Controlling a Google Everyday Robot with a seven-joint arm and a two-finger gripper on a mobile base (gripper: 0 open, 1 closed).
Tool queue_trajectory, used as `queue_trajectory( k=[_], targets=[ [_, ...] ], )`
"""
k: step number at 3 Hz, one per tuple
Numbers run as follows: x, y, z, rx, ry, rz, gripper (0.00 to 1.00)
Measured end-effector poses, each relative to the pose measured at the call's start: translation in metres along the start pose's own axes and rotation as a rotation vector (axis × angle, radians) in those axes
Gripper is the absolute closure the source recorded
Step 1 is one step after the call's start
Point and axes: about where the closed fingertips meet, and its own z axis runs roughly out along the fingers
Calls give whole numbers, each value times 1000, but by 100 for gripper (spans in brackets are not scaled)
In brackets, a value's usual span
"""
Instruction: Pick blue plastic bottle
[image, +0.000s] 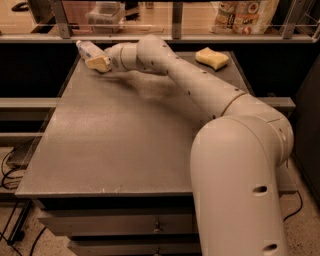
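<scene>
The blue plastic bottle is small and pale, with a whitish label. It lies on its side at the far left corner of the grey table. My gripper, with yellowish tips, is at the end of the long cream arm that reaches across the table. It sits low over the table, right at the bottle's near side. The gripper hides the bottle's right end, and I cannot tell whether they touch.
A yellow sponge lies at the table's far right. Behind the table runs a railed shelf with a clear container and snack bags. Drawers sit under the table front. Cables lie on the floor at left.
</scene>
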Motion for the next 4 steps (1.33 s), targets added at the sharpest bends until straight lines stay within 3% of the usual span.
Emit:
queue_trajectory(
  k=[1, 2, 3, 4],
  targets=[
    [-1, 2, 4, 2, 1, 0, 64],
    [-16, 0, -11, 30, 7, -40, 87],
    [-53, -3, -50, 43, -1, -106, 100],
    [-93, -5, -98, 37, -32, -164, 100]
  ],
)
